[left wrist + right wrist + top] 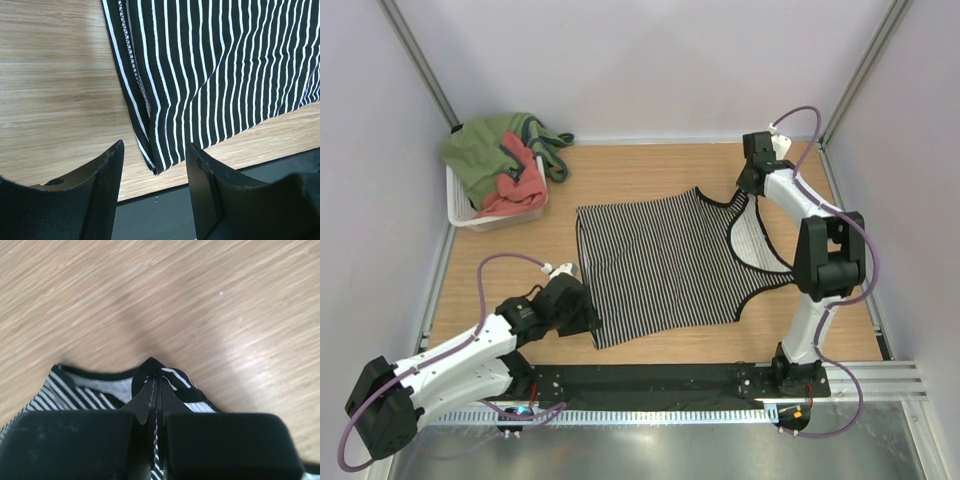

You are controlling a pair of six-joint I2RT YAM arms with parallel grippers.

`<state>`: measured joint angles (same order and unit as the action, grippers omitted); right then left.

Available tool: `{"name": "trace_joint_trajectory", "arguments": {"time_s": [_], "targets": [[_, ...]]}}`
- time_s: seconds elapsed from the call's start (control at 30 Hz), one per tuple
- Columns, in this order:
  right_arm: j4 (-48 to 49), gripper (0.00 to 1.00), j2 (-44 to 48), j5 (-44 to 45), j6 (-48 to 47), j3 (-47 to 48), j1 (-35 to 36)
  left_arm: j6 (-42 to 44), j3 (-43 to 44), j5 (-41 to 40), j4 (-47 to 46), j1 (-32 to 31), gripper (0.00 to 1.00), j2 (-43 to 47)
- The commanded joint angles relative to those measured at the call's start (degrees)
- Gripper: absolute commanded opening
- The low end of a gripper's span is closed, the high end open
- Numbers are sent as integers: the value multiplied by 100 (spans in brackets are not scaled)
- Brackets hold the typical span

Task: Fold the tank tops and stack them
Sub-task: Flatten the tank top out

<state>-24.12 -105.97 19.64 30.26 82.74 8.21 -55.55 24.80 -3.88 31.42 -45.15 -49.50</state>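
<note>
The striped tank top (665,265) lies flat on the table (650,170), its far strap pinched in the closed right gripper (156,377), while the left gripper (156,147) hangs open over the near hem corner. That thin pinch may slip under a pull. If the left gripper closes short of the corner, the fold would likely go skew.

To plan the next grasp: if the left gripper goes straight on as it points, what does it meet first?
Probably the hem corner of the striped tank top, just ahead of the left gripper; depth is unclear.
</note>
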Motion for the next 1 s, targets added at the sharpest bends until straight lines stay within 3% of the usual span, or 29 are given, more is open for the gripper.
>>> {"name": "trace_joint_trajectory", "arguments": {"time_s": [0.0,0.17,0.23,0.27,0.3,0.33,0.5,0.7,0.87,0.97], "targets": [[-216,1,-581,426,94,628,-73,-70,-45,-175,22,-21,54,1],[-111,2,-1135,515,304,972,-433,-61,-36,-139,22,-29,54,-78],[-6,14,-1206,453,366,998,-582,-87,-71,-157,40,-29,54,-43],[4,33,-1232,410,410,990,-644,-96,-89,-157,31,-29,54,1],[39,73,-1233,374,489,981,-688,-123,-124,-166,31,-29,54,19],[82,78,-1207,365,507,937,-750,-131,-142,-174,40,-21,54,45],[91,78,-751,339,533,745,-750,-167,-159,-218,127,-29,54,168],[408,77,287,-326,525,-405,-750,-176,-142,-210,58,-29,54,160],[601,67,849,-1093,595,-1232,-698,35,226,-744,92,-21,57,-68],[602,61,1034,-1025,726,-1725,-523,263,603,-772,-4,137,57,-481]]}}
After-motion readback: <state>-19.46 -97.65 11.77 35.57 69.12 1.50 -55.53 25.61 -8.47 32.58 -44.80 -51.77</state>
